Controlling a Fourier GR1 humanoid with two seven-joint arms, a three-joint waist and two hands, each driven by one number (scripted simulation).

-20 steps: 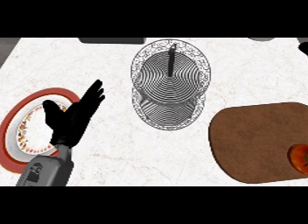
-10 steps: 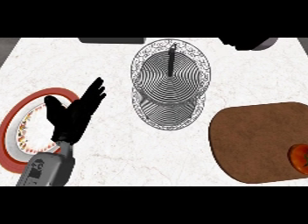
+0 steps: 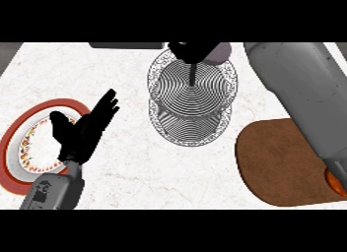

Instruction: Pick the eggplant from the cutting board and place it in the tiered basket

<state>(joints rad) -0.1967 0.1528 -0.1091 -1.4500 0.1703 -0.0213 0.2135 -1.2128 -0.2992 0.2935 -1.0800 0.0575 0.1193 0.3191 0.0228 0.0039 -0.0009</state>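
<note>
The right hand (image 3: pixel 192 50) is curled round what looks like the purple eggplant (image 3: pixel 219 52) over the wire basket (image 3: pixel 193 101), while the left hand (image 3: pixel 86 129) rests open; the eggplant seems smooth and slippery, best held round its fat middle.

Right hand (image 3: pixel 193 50) with eggplant (image 3: pixel 219 52) now over basket (image 3: pixel 193 93)

A purple eggplant (image 3: pixel 220 52) hangs over the top tier of the wire tiered basket (image 3: pixel 193 103), near the surface's far edge, gripped by the right hand (image 3: pixel 193 50). The brown cutting board (image 3: pixel 278 167) lies at the near right corner.
</note>
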